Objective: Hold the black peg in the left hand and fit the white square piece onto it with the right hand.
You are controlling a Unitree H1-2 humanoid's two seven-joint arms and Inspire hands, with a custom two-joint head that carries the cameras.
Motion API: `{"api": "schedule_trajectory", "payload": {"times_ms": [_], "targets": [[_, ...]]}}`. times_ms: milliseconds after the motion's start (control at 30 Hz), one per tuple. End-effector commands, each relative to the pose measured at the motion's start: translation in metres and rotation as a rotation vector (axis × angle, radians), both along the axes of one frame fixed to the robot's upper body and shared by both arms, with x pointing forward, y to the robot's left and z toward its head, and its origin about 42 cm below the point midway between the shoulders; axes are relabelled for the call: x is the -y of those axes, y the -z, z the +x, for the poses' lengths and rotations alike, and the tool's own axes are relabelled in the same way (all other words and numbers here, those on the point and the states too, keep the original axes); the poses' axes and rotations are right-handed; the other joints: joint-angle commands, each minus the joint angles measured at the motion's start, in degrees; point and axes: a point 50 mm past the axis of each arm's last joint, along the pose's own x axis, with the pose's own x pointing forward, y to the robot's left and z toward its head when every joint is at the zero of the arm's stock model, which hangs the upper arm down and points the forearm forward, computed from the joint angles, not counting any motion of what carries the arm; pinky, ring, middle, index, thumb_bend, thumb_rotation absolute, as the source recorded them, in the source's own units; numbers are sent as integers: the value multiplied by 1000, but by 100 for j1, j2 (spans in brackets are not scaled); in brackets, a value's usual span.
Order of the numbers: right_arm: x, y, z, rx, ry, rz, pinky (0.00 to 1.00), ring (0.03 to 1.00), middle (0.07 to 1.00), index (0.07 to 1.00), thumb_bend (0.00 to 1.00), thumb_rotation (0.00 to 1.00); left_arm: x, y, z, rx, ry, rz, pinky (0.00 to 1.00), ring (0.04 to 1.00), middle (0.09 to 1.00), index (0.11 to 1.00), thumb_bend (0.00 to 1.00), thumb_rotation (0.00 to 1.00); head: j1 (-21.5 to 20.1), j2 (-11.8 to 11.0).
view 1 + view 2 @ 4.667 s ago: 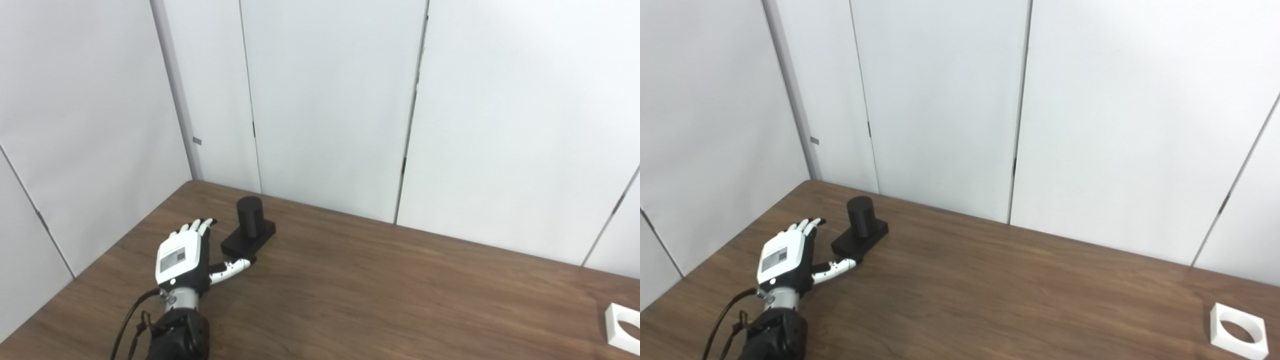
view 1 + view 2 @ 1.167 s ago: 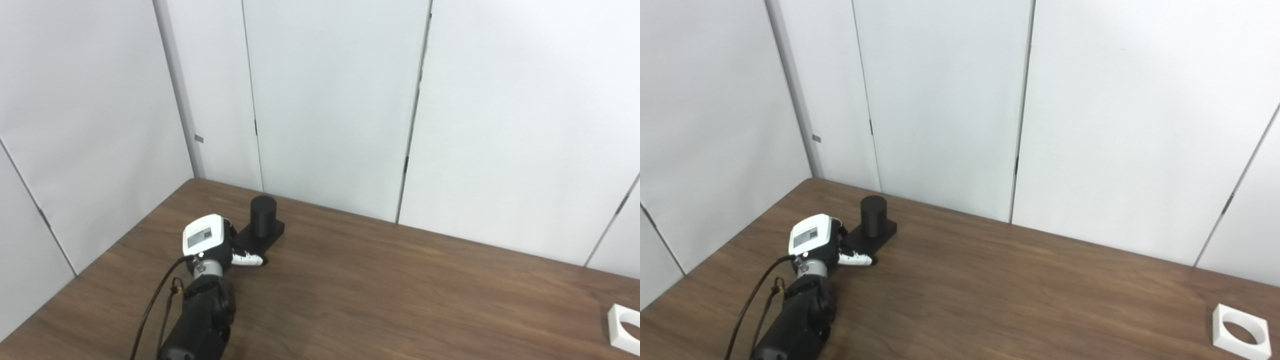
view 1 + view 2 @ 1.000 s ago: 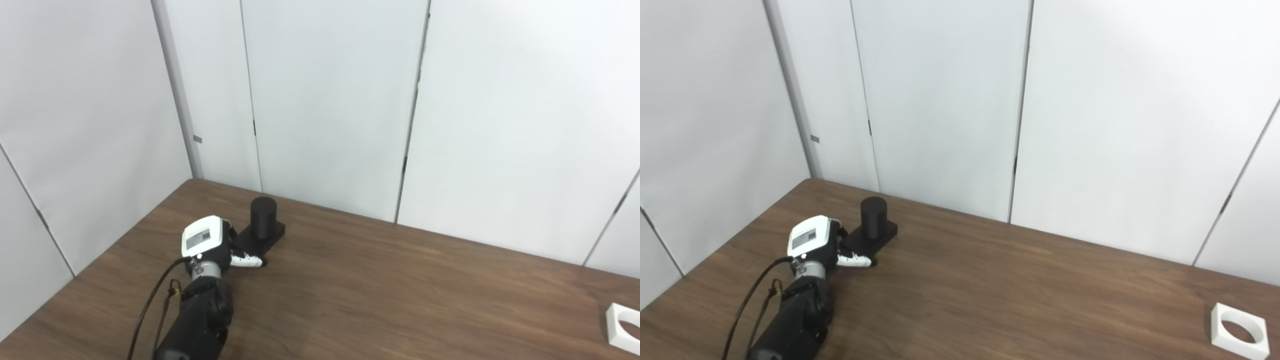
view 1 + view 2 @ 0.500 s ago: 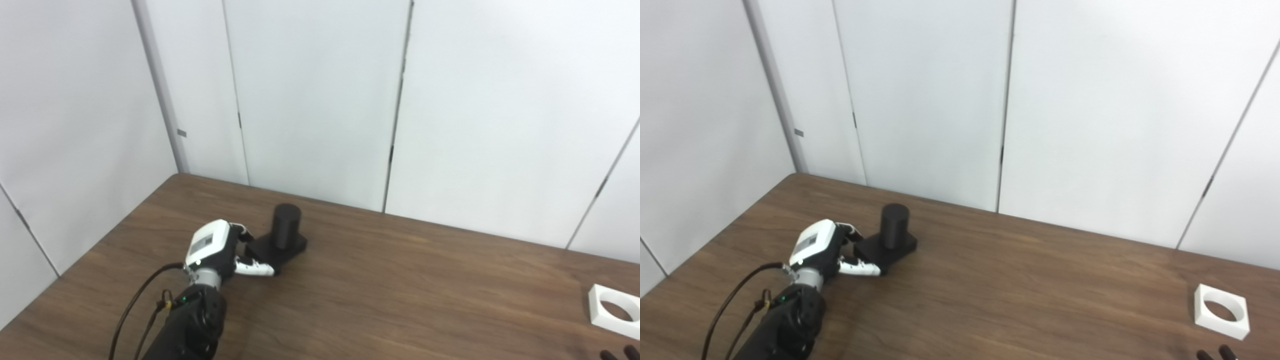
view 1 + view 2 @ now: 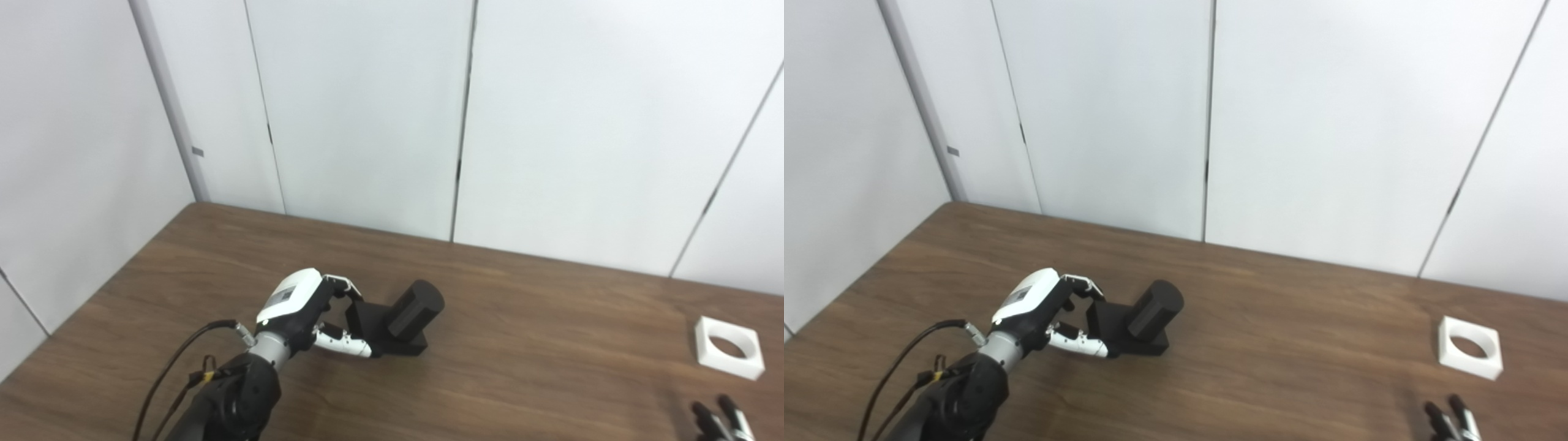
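The black peg (image 5: 415,307), a cylinder on a square black base (image 5: 367,321), is tipped so the cylinder leans up and to the right. My left hand (image 5: 300,309) is shut on the base's left edge, fingers over the top and thumb underneath. A white square piece (image 5: 730,346) with a round hole lies flat on the table at the right. Only the dark fingertips of my right hand (image 5: 719,419) show at the bottom right corner, short of the white piece; whether they are spread or closed is not clear.
The brown wooden table (image 5: 520,367) ends at white wall panels (image 5: 367,122) along the back and the left side. A black cable (image 5: 177,367) runs along my left forearm.
My left hand closed on the peg's base, carried it right toward the table's middle and tilted it. The right fingertips rose into view. The camera also panned right.
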Motion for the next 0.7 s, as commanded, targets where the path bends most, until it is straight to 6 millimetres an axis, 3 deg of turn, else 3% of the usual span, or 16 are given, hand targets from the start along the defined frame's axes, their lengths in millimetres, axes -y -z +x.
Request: {"api": "schedule_trajectory", "payload": {"times_ms": [0, 233, 400, 567, 667], "targets": [[-8, -5, -3, 4, 16, 11, 1000, 969, 927, 1000, 548, 1000, 6, -19, 0, 86, 76, 1, 693, 796, 765, 489, 502, 53, -72, 53], [-18, -15, -2, 1, 1, -10, 1000, 972, 932, 1000, 501, 1000, 22, -6, -12, 76, 245, -58, 688, 793, 764, 489, 501, 51, -508, 332], [-25, -20, -2, -7, 15, -14, 1000, 951, 907, 1000, 521, 1000, 32, 6, -17, 27, 305, -72, 683, 807, 769, 489, 501, 56, -738, 578], [-33, -25, 1, -21, 24, -15, 1000, 938, 898, 1000, 556, 1000, 47, 25, -27, -31, 371, -79, 712, 825, 773, 490, 501, 53, -958, 767], [-39, -27, 2, -30, 33, -11, 1000, 944, 894, 993, 565, 1000, 57, 41, -35, -62, 388, -69, 787, 850, 773, 490, 503, 53, -1052, 851]]}}
